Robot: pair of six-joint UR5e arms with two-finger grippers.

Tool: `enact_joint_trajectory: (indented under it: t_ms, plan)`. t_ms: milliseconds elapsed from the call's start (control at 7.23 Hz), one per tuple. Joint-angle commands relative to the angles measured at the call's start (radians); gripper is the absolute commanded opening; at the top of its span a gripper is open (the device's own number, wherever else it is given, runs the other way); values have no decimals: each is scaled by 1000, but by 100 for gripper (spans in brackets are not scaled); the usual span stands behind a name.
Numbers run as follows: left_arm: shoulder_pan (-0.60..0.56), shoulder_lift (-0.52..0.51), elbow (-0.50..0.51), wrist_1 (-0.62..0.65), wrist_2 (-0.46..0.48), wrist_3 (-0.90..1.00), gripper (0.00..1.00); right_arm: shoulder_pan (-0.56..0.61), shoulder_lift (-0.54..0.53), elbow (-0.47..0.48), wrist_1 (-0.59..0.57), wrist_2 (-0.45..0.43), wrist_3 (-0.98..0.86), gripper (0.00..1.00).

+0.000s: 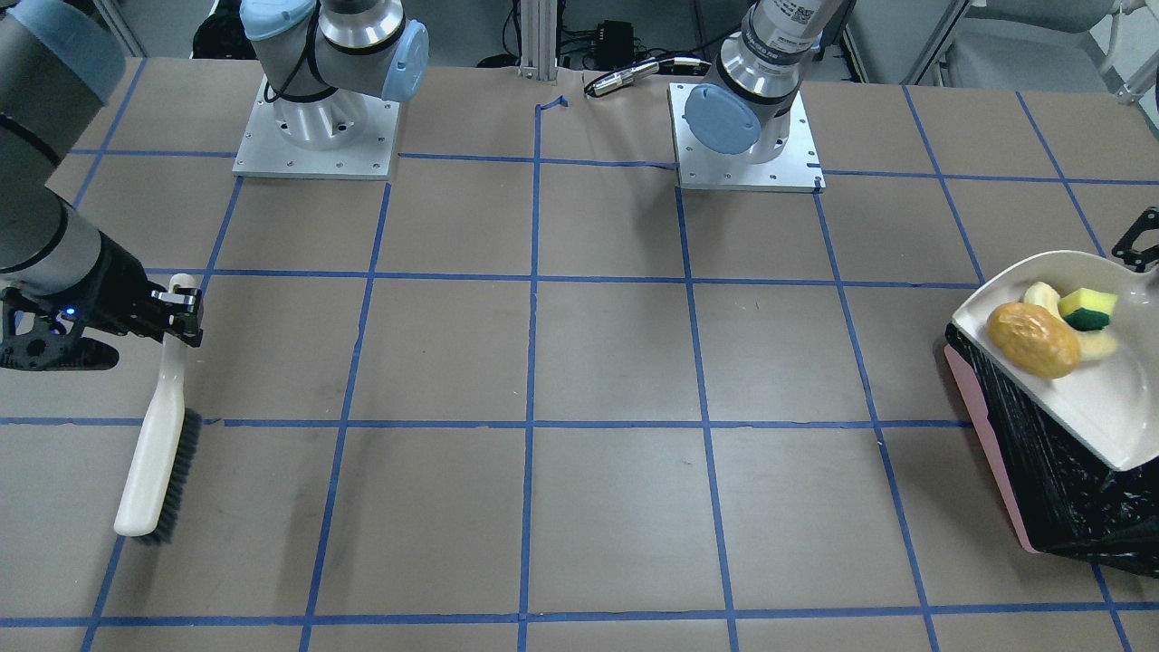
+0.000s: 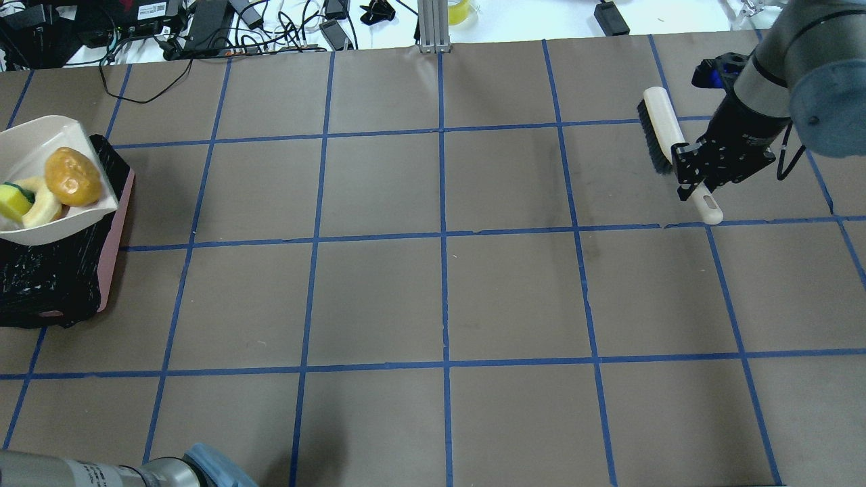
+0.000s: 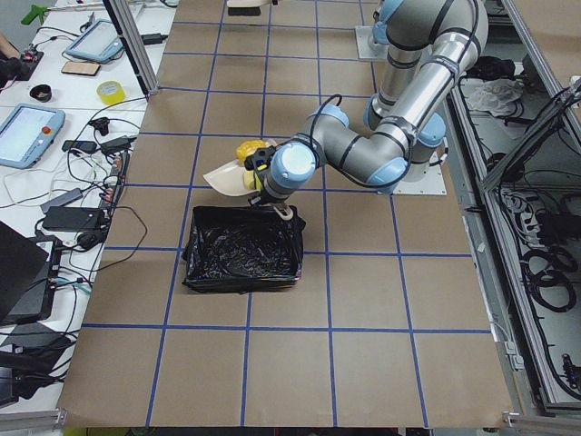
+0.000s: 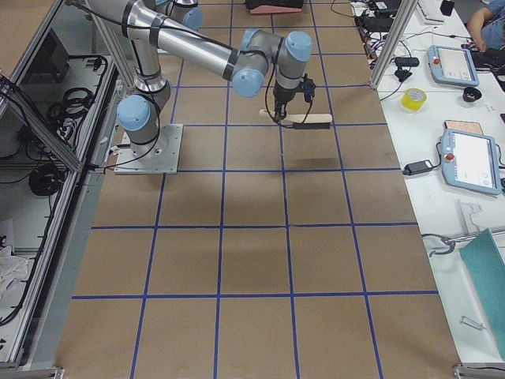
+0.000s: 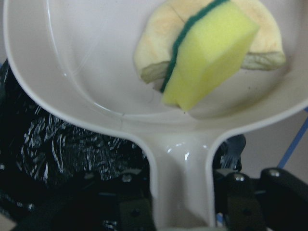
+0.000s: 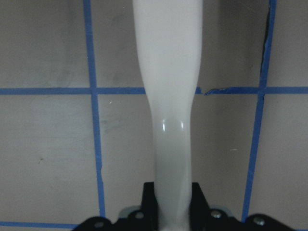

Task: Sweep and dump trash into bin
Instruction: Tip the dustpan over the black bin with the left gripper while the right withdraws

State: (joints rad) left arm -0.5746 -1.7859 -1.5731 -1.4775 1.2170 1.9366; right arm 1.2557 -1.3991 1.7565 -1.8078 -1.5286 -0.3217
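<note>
My left gripper (image 5: 185, 207) is shut on the handle of an off-white dustpan (image 1: 1105, 398) and holds it above the bin (image 1: 1059, 480), a pink box lined with a black bag. The orange-brown lump (image 1: 1032, 340) and the pale-yellow peel with the yellow-green wedge (image 1: 1087, 308) lie in the pan. In the overhead view the pan (image 2: 27, 135) overlaps the bin's (image 2: 54, 277) far end. My right gripper (image 2: 697, 177) is shut on the handle of a white brush (image 2: 666, 135) with dark bristles, far across the table.
The two arm bases (image 1: 317, 136) stand on metal plates at the robot's side of the table. Cables (image 2: 203, 34) lie beyond the far edge. Blue tape lines (image 1: 534, 426) grid the brown tabletop between bin and brush.
</note>
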Motion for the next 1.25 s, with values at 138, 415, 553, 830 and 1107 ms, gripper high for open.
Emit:
enact_joint_trajectory:
  t_ms: [138, 415, 553, 830, 1107]
  plan:
    - [74, -84, 131, 79, 169, -15, 0, -47, 95, 15, -160, -24, -60, 0]
    - [73, -107, 162, 181, 441, -1, 0, -47, 115, 15, -162, -27, -54, 0]
    - [61, -102, 165, 201, 455, 7, 0, -48, 133, 15, -163, -28, -48, 0]
    - [-29, -110, 173, 241, 621, 69, 0, -70, 163, 15, -195, -30, -49, 0]
    - [-89, -110, 168, 293, 686, 207, 0, -76, 183, 15, -214, -31, -53, 0]
